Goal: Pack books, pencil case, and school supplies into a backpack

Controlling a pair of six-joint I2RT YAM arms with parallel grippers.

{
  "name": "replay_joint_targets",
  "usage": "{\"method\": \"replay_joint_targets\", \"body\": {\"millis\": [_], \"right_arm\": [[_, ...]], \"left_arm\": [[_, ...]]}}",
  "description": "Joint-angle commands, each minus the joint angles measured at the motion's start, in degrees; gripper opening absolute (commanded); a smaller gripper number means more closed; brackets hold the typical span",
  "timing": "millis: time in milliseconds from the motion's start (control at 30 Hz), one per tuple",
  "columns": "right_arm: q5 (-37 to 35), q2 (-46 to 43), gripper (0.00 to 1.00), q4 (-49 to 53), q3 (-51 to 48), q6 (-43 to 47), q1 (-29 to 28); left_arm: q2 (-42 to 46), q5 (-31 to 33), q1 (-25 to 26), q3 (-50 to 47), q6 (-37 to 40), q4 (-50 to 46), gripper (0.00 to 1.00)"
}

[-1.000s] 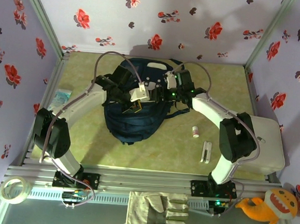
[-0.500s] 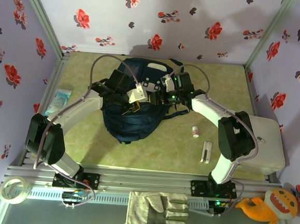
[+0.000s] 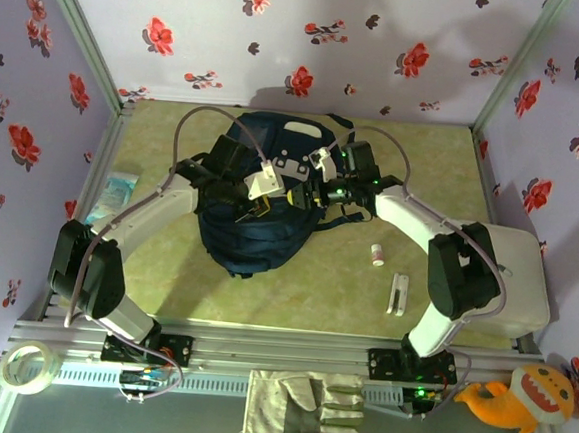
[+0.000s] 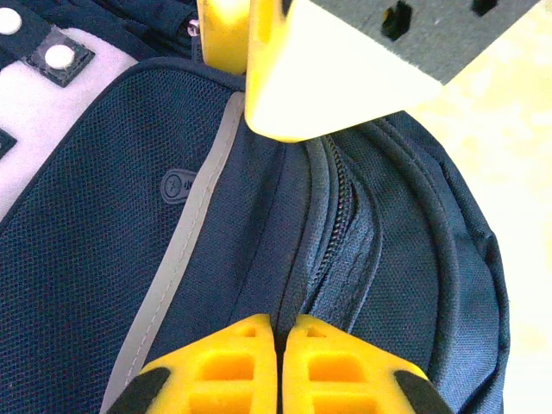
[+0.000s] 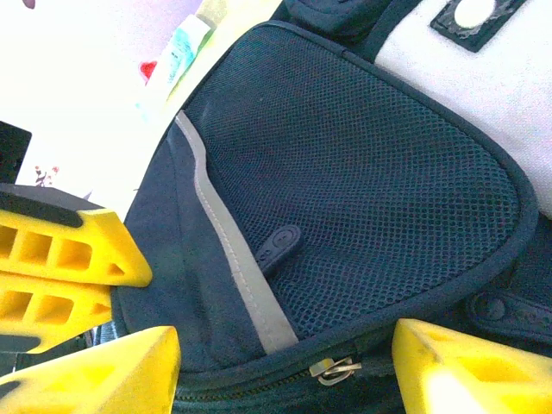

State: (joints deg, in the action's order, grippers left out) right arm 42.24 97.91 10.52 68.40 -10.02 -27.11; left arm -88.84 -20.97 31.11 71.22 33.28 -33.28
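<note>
The dark navy backpack (image 3: 254, 224) lies flat in the middle of the mat. My left gripper (image 4: 280, 323) is shut on a fold of its fabric right beside the zipper (image 4: 341, 203). My right gripper (image 5: 285, 366) hangs open over the mesh pocket (image 5: 362, 198), with a metal zipper pull (image 5: 336, 368) lying between its fingertips, untouched. Seen from above, both grippers meet over the bag's upper middle, left gripper (image 3: 260, 206) and right gripper (image 3: 309, 192). The school supplies lie on the mat to the right: a small white tube (image 3: 377, 255) and a slim white bar (image 3: 398, 293). Books and pencil case are out of view.
A pale blue packet (image 3: 114, 191) lies by the left wall. A white box (image 3: 515, 279) stands at the right edge. Outside the front rail lie a work glove (image 3: 305, 406), a tape roll (image 3: 27, 366) and an orange plush toy (image 3: 521, 395).
My left arm pulled its elbow back to the left while keeping its grip on the fabric. My right gripper shifted slightly back toward me over the bag and its jaws narrowed a little.
</note>
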Motion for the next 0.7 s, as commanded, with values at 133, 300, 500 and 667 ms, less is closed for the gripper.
{"method": "replay_joint_targets", "body": {"millis": [133, 300, 500, 667], "right_arm": [[-9.2, -0.22, 0.7, 2.74, 1.48, 0.09, -0.57], [-8.48, 2.48, 0.74, 2.35, 3.73, -0.68, -0.6], [-4.45, 3.11, 0.78, 1.93, 3.79, -0.02, -0.57], [1.03, 0.49, 0.83, -1.93, 0.69, 0.0, -0.62]], "left_arm": [[3.83, 2.26, -1.27, -1.46, -1.47, 8.62, 0.0], [4.89, 2.35, -1.41, -2.68, -2.05, 9.99, 0.0], [5.47, 3.67, -1.58, -3.9, -2.65, 11.94, 0.0], [5.43, 3.75, -2.04, -4.24, -2.1, 11.66, 0.0]]}}
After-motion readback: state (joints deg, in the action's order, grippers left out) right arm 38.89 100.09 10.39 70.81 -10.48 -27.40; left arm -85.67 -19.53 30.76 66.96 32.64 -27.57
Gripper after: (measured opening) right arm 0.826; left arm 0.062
